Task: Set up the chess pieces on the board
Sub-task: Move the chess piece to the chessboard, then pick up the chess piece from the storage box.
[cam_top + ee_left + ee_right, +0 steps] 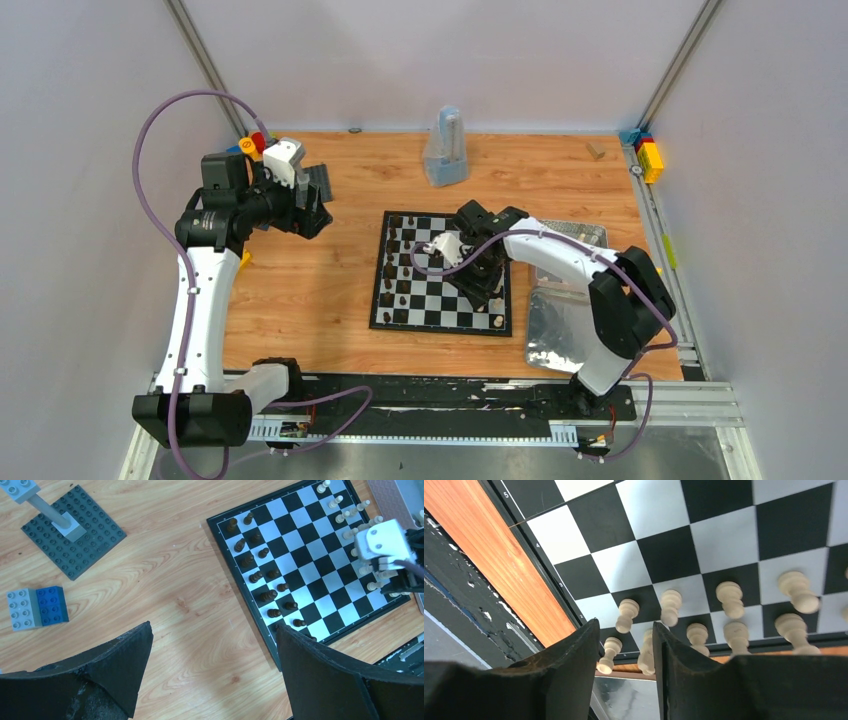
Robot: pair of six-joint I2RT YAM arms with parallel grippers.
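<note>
Right pincer (625,626) stands narrowly parted around a pale piece (646,655) on the second row of the board (724,530), placement looks done, so next it must lift straight clear of the neighbours (696,637), left pincer (214,626) wide, idle.

The top view looks down from high behind the arm bases, facing twelve o'clock. It takes in the whole wood-grain table (320,300), with the black-and-white checked chessboard (430,300) near the middle. The left wrist view hangs well above the table at the board's ten o'clock and faces roughly one o'clock. The right wrist view sits very close over the board's five o'clock corner, facing nine o'clock across pale cream turned chess pieces (730,599). All three views share the board.
</note>
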